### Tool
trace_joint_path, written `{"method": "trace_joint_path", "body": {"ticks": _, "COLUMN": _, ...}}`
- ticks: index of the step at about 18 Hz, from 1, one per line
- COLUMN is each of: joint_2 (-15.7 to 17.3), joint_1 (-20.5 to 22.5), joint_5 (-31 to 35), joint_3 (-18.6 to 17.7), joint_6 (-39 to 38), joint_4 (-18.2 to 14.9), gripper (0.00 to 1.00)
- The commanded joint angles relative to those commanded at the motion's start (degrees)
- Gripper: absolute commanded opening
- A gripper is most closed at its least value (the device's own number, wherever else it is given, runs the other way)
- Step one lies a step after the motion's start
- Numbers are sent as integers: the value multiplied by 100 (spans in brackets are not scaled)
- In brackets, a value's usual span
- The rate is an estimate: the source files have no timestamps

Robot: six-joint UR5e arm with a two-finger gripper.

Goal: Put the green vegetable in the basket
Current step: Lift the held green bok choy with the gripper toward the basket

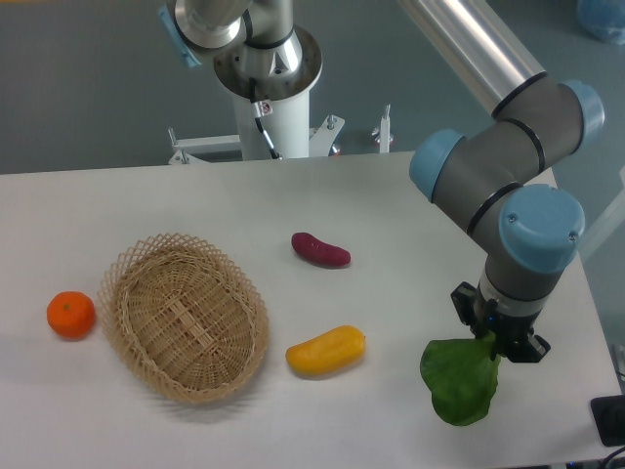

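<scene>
Currently gripper (498, 344) is clenched on the green vegetable (461, 381); transfer to the basket (184, 319), well apart, remains outstanding.

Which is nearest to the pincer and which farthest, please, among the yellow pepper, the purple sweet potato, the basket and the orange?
From the pincer:
1. Yellow pepper, front centre.
2. Purple sweet potato, farther back.
3. Basket, left.
4. Orange, far left.

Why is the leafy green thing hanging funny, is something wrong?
Nothing is broken or spilled. The green vegetable only dangles leaves-down from the gripper by its stem end, far right of the empty basket. The other foods lie neatly on the table.
</scene>
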Motion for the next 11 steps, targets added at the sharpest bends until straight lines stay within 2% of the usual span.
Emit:
{"method": "trace_joint_path", "body": {"ticks": 7, "joint_2": 44, "joint_1": -26, "joint_5": 26, "joint_3": -44, "joint_6": -149, "joint_4": -26, "gripper": 29}}
{"method": "trace_joint_path", "body": {"ticks": 11, "joint_2": 61, "joint_1": -228, "joint_5": 18, "joint_3": -105, "joint_6": -351, "joint_4": -18, "gripper": 29}}
